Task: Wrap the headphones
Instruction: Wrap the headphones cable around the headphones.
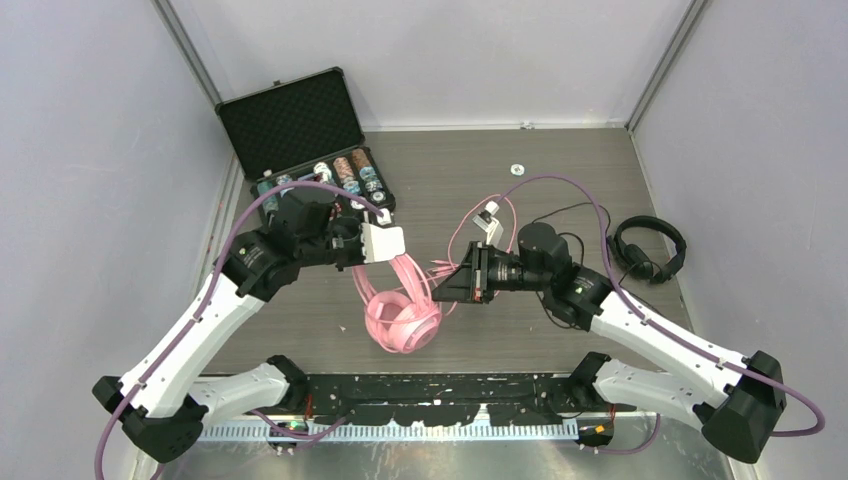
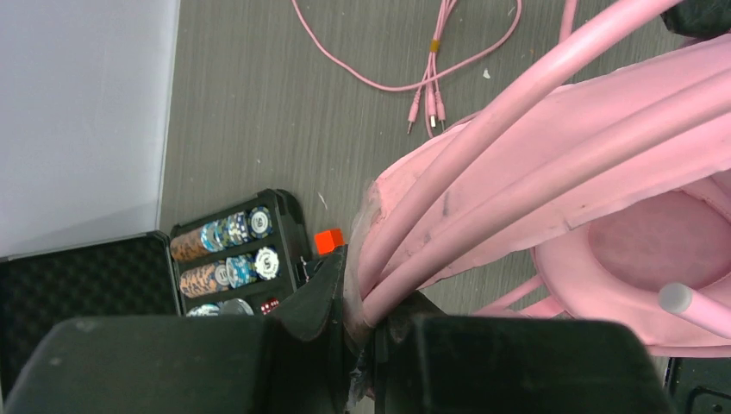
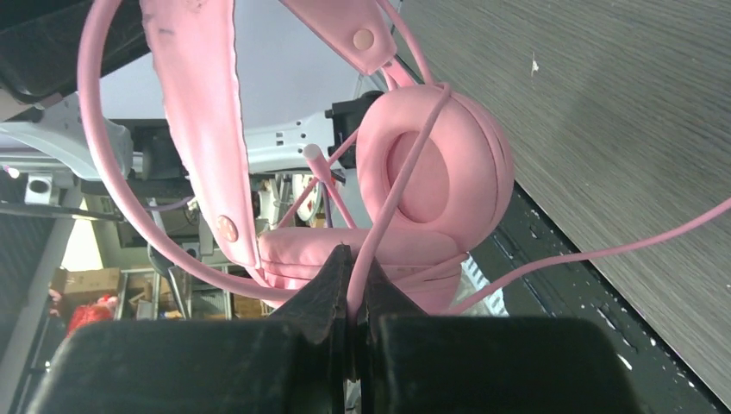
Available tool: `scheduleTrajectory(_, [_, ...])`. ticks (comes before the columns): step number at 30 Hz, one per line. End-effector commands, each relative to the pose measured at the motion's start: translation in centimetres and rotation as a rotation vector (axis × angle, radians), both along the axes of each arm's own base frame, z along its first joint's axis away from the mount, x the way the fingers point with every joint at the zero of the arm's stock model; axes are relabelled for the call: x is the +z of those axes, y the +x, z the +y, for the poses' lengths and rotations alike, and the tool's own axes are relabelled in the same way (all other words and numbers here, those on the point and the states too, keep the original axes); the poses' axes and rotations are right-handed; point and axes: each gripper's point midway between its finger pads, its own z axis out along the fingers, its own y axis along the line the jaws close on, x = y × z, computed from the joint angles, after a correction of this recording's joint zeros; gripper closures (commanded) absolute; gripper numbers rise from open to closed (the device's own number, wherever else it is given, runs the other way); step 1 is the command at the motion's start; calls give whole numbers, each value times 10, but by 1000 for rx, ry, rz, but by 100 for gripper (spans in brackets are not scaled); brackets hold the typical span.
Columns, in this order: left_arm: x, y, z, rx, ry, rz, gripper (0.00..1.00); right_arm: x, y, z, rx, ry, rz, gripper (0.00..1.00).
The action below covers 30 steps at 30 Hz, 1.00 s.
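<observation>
While your left gripper pinches its headband, pink headphones: at table centre, a little toward 6 o'clock, band uppermost and ear cups hanging below; you cannot tell from above whether the cups touch the table.
Left gripper: clamped narrow on the pink band rods, reaching in from 9 o'clock.
Right gripper: fingers pressed together on the pink cable, just beside the ear cups, coming in from 3 o'clock.
Pink cable, remainder: one strand crosses the front of an ear cup; loose loops lie on the table at 12 o'clock of the headset, plug ends bunched together.
Black headphones: flat on the table at 3 o'clock, near the right wall, well apart from both your grippers, thin black cable trailing toward centre.
Chip case: open at 10 o'clock, lid tilted back, rows of poker chips in its tray.
Small white disc: on the table at 1 o'clock, alone.
</observation>
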Motion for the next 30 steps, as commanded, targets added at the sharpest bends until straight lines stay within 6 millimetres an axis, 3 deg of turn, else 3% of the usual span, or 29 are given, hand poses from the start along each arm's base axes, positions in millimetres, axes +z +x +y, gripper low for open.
scheduleTrajectory(1, [-15,7,23,134,62,31,100,62,12,7,-56,235,-61,97])
scheduleTrajectory(6, [-21,8,28,195,46,61,100,53,19,6,-114,265,4,98])
scheduleTrajectory(13, [-26,3,34,223,48,78,100,38,28,-11,-188,139,-79,90])
scheduleTrajectory(20, [-31,2,37,194,77,50,100,58,14,-11,-97,252,-67,81])
scheduleTrajectory(25, [-31,8,36,220,75,55,100,66,7,-9,-49,303,-62,96])
scheduleTrajectory(30, [-33,14,38,281,61,67,100,64,7,-8,-32,295,-85,94])
